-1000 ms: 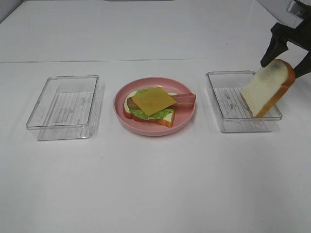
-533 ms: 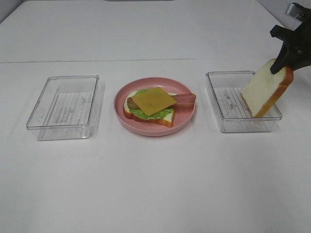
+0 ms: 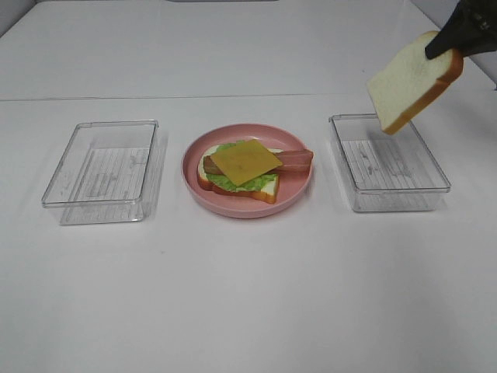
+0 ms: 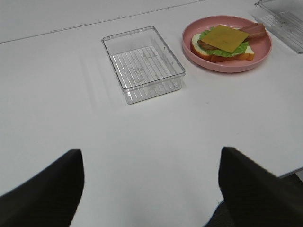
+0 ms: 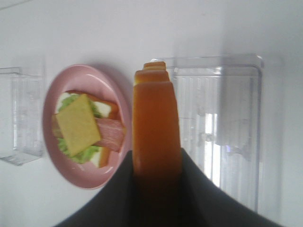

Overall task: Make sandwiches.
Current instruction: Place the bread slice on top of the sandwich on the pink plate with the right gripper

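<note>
Right claw [image 3: 444, 48] pinches the top bread slice [image 3: 411, 80] by its crust, tilted above the emptied tray [image 3: 388, 162], ready for capping the cheese-topped stack [image 3: 245, 167]; left claw [image 4: 147, 189] rests spread.

My right pincer [image 3: 454, 35] grips one white bread slice [image 3: 409, 82] by its orange-brown crust, tilted in the air above the far end of the clear tray [image 3: 388, 163] on the right. The rest of the sandwich [image 3: 247, 169] lies flat on the pink plate [image 3: 198, 190]: a bread slice, ruffled green lettuce, a brown bacon strip [image 3: 293, 159] poking out, and a yellow cheese square [image 3: 245, 161] on top.
</note>
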`<state>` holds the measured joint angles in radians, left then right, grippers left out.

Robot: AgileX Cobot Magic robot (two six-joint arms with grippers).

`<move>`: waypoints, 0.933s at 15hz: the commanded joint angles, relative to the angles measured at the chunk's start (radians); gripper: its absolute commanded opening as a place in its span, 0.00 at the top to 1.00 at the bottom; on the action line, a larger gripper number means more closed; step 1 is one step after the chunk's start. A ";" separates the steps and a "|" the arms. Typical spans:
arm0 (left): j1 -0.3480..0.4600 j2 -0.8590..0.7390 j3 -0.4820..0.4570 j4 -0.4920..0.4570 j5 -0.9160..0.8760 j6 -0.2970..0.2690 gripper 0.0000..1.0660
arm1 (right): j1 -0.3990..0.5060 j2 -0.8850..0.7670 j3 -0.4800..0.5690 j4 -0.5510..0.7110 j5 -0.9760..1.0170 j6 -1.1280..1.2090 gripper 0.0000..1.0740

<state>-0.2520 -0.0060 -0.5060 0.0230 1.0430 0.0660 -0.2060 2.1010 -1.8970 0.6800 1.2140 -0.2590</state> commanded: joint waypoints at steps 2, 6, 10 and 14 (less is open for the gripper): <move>0.001 -0.019 0.004 -0.006 -0.017 -0.001 0.31 | 0.062 -0.066 0.126 0.162 0.077 -0.114 1.00; 0.001 -0.019 0.004 -0.006 -0.017 -0.001 0.31 | 0.230 -0.067 0.266 0.403 -0.093 -0.188 1.00; 0.001 -0.019 0.004 -0.006 -0.017 -0.001 0.31 | 0.334 -0.067 0.361 0.467 -0.328 -0.188 1.00; 0.001 -0.019 0.004 -0.006 -0.017 -0.001 0.31 | 0.331 -0.024 0.417 0.592 -0.408 -0.237 1.00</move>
<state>-0.2520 -0.0060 -0.5060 0.0230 1.0430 0.0660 0.1280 2.0880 -1.4870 1.2740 0.8150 -0.4870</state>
